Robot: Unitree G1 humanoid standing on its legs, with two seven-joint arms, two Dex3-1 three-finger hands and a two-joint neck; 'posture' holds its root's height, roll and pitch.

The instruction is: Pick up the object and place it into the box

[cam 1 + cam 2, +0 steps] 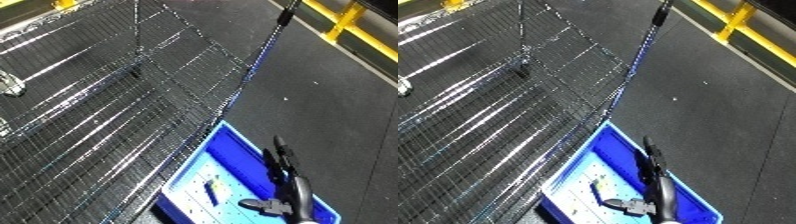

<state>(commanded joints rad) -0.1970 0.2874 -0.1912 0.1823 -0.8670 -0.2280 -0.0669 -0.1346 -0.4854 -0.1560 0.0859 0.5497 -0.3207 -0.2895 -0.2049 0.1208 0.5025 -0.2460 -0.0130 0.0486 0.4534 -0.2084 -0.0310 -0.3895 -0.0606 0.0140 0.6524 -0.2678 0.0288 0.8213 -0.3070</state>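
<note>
Left eye view: the right hand (282, 175) hangs over the blue bin (233, 145), fingers straight, empty; right eye view: a small object (595, 189) lies inside the bin (598, 145); best lift straight out, clear of the wire shelf (487, 100).

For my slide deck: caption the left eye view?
Black robot hand held above blue plastic bin beside wire mesh shelf.

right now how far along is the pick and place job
Done: one small yellow-and-white object already lies in the blue bin. In hand: apparently nothing; the right robot hand is over the bin with straight fingers. Left: not clear; no other object is clearly identifiable on the wire shelf.
</note>
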